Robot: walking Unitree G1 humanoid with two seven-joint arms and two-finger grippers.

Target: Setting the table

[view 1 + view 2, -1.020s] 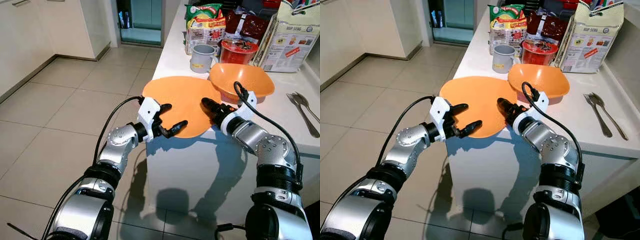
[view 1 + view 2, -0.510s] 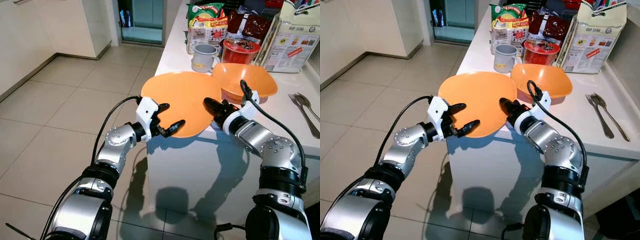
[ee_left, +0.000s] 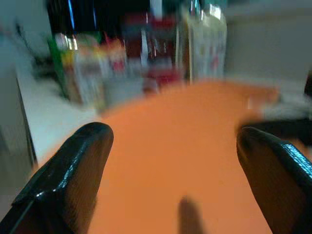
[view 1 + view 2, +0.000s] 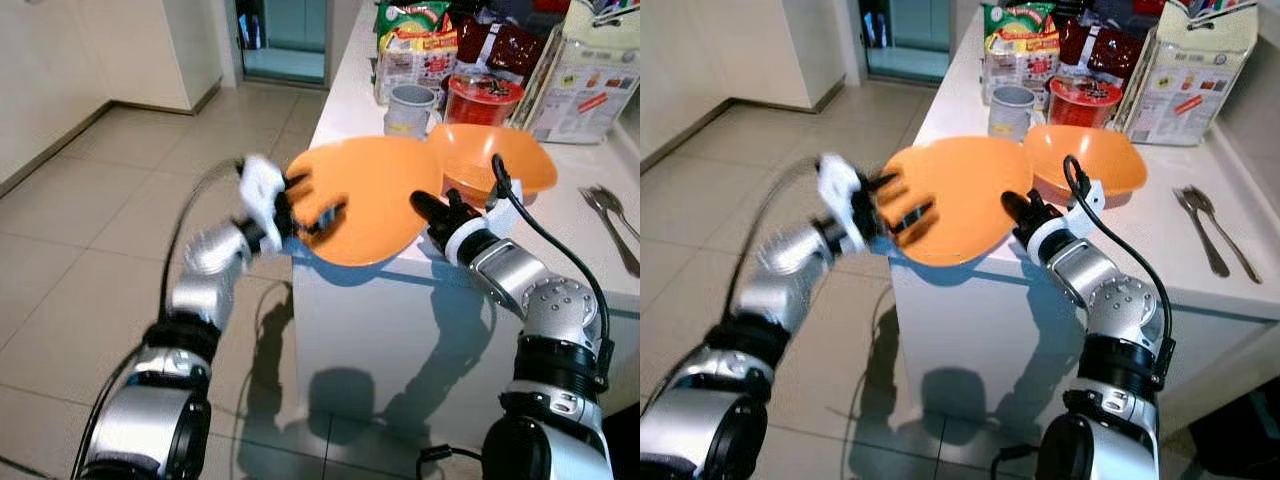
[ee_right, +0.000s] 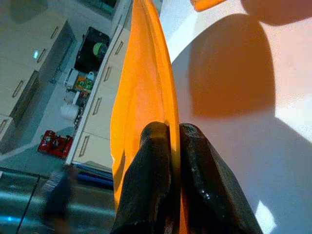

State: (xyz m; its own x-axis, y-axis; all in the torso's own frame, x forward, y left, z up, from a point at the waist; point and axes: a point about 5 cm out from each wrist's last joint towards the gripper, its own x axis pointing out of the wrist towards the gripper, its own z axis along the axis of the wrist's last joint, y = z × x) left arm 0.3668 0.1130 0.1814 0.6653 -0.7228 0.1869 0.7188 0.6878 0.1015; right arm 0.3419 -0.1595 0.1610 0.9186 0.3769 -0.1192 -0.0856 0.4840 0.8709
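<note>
Right gripper mid-frame pinches orange plate rim, plate tilted up; left gripper, blurred, fingers spread over plate's face.

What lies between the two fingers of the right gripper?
The rim of the orange plate: in the right wrist view the right gripper pinches its edge, fingers pressed against either face.
</note>
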